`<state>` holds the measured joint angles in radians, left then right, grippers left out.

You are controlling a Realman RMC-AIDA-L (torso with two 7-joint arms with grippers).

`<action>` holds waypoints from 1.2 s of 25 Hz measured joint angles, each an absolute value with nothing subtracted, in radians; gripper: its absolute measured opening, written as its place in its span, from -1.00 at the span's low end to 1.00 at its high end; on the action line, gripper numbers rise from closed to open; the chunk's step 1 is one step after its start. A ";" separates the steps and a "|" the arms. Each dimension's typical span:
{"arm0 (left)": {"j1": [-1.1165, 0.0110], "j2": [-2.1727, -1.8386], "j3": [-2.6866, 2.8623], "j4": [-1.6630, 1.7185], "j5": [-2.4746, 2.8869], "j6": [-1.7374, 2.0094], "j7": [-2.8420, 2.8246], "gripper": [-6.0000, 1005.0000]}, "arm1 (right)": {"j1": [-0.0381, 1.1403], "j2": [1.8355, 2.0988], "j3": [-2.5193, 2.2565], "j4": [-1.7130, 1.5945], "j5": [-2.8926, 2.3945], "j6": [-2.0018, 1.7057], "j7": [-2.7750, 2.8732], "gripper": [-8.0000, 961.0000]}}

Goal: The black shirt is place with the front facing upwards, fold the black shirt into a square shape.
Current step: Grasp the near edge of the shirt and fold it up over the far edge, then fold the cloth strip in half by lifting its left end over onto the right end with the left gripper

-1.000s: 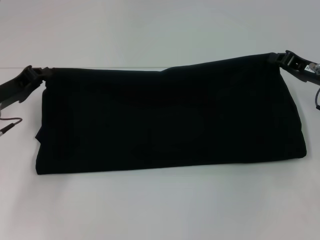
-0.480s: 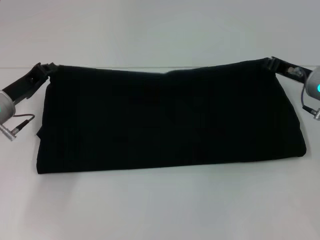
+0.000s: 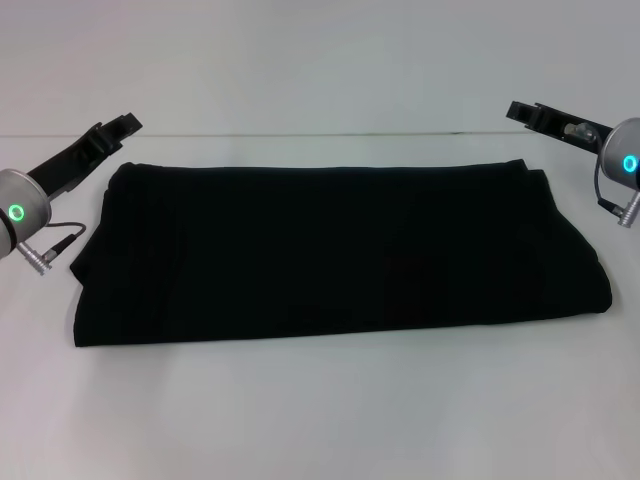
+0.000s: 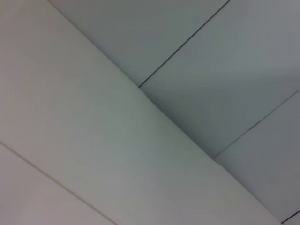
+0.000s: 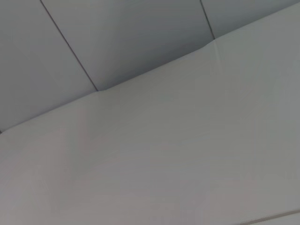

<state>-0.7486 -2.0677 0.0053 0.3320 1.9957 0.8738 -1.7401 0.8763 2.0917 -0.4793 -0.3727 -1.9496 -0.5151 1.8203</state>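
Head view: the black shirt (image 3: 340,255), folded into a wide band, lies flat on the white desk (image 3: 320,410). Left claw (image 3: 122,124) at ten o'clock and right claw (image 3: 520,108) at two o'clock hover clear of it; whether either is open I cannot tell.

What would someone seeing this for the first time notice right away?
The black shirt, folded into a long wide band, lies flat across the middle of the white table and dominates the head view. The left gripper hangs just off its far left corner and the right gripper off its far right corner, neither touching the cloth. Both wrist views show only pale panels.
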 joint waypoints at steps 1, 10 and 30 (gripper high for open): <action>-0.747 -2.067 0.006 0.332 1.996 0.883 -1.740 -0.41 | 0.874 2.091 -0.479 -0.373 -1.950 -0.530 1.820 -0.33; -0.610 -1.963 0.202 0.344 2.009 1.170 -2.026 0.39 | 0.789 2.055 -0.541 -0.397 -1.957 -0.991 1.572 0.24; -0.375 -1.929 0.334 0.527 2.148 1.509 -2.598 0.68 | 0.651 2.098 -0.692 -0.418 -1.917 -1.223 1.122 0.58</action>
<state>-0.3745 -1.9289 0.3340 0.5266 2.1479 1.5092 -2.5979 0.6508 2.0975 -0.6923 -0.4185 -1.9174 -1.2227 1.1216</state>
